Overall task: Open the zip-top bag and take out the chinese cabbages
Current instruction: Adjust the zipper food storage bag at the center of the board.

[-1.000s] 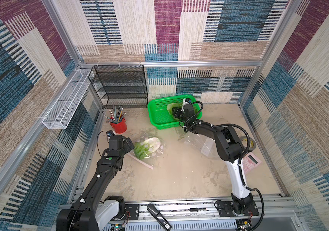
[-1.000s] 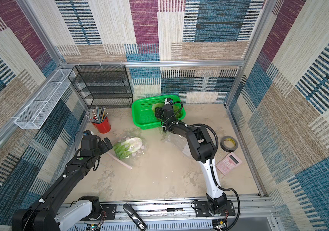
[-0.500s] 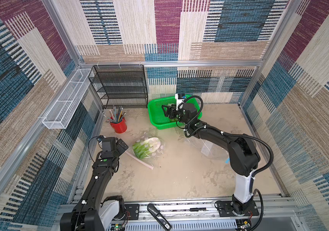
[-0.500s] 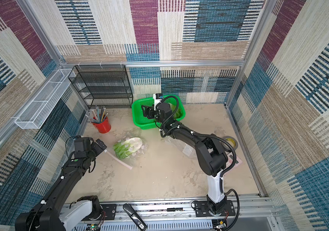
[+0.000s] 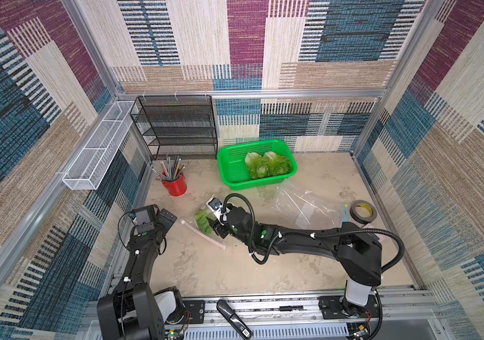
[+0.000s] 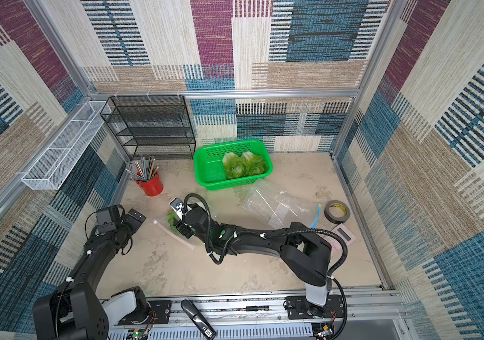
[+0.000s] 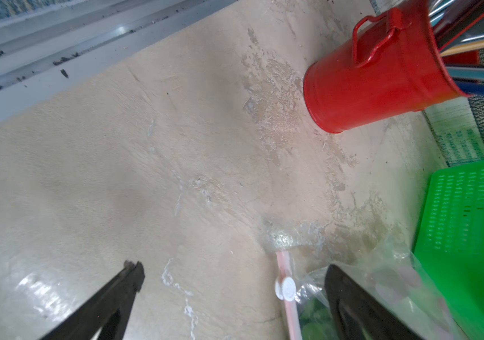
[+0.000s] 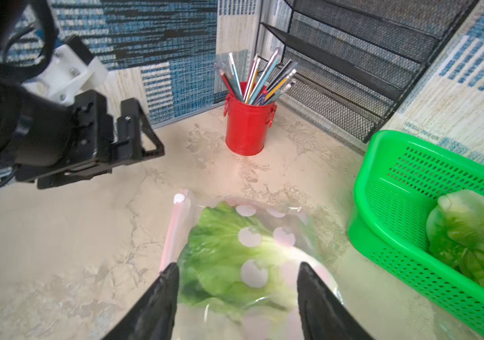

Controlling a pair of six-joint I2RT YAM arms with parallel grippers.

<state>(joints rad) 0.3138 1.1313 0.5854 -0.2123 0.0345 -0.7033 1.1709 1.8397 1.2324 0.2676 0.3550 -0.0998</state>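
Well, down near the middle of the beige tabletop [image 5: 205,279] lies a clear zip-top bag [image 8: 284,235] with pale dots and a pink zip strip. One chinese cabbage [image 8: 220,256], white at the base and crinkly green in the leaves, sits inside it. The right gripper [image 8: 236,268] hangs directly over that bagged head, jaws partly apart, one finger by the pink strip and the other above the white base. It has hold of nothing that I can see, though whether the tips touch the plastic I cannot tell. The left gripper [image 7: 232,266] is spread as wide as it goes and carries nothing. It sits low above bare table, just beside the end of the bag that carries the white slider [image 7: 284,288]. Two more cabbage heads [image 5: 267,166] lie side by side in the green plastic basket [image 5: 233,169] at the back. Between that basket and a black tape roll [image 5: 362,210] lies a second clear bag [image 5: 305,206], flat and crumpled. A red tin pot of pencils [image 5: 175,186] stands just in front of the black mesh rack [image 5: 181,126].
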